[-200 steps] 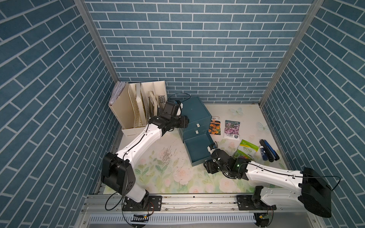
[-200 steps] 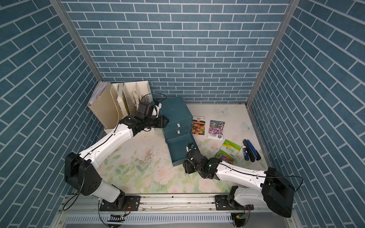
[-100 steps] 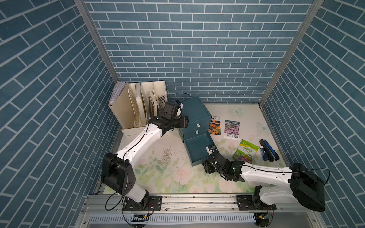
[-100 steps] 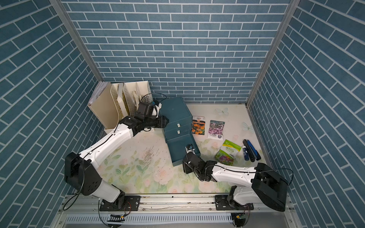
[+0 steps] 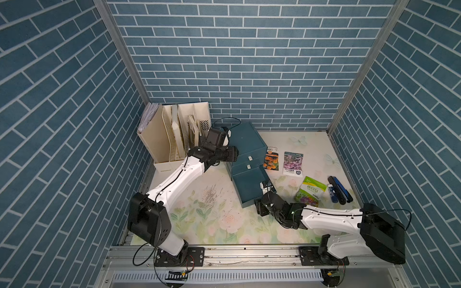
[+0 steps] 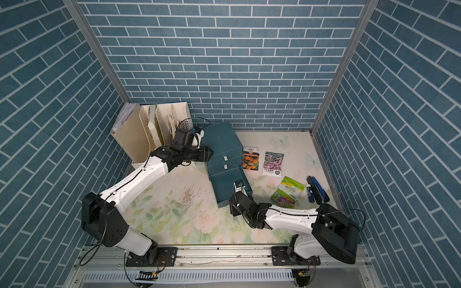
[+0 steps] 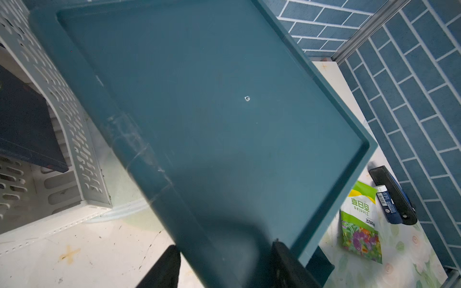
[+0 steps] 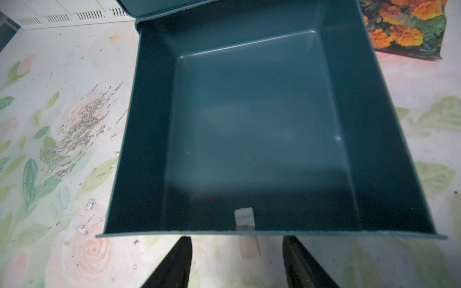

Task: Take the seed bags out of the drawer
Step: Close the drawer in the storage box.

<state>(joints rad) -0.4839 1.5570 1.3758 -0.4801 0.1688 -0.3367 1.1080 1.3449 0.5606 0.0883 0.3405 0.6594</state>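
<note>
Main change over the last second is the right arm (image 5: 324, 217): it has slid in a little and now sits square on to the front of the pulled-out bottom drawer (image 5: 249, 185). The right gripper (image 8: 237, 245) is parked just outside the front wall, jaws moderately apart, with the small white pull tab (image 8: 245, 219) in line with the gap and not pinched. The drawer has slid in a little too; nothing else has budged. The left gripper (image 5: 234, 155) is snugged down on the front corner of the cabinet (image 5: 245, 138) top, a finger either side of it, which I read as bracing the thing so it doesn't skate around. Task-wise I'd call it pretty much done. The right wrist view looks straight into the drawer and it's just bare teal floor and walls, nothing in there. All three packets are out on the floral mat (image 5: 219, 219), on the right arm's side of the cabinet. The orange seed bag (image 5: 271, 159) lies just beside the cabinet and the purple-pink seed bag (image 5: 293, 163) is next to it. The green-white seed bag (image 5: 310, 191) sits nearer the front, close to the dark blue pens (image 5: 339, 190). The two upper drawers (image 5: 240, 159) are shut, so no clue what's in those. The cream file organizer (image 5: 159, 142) in the back corner has papers and folders standing in its slots. With the jaws lined up on that tab, my guess is the drawer gets pushed shut next.
</note>
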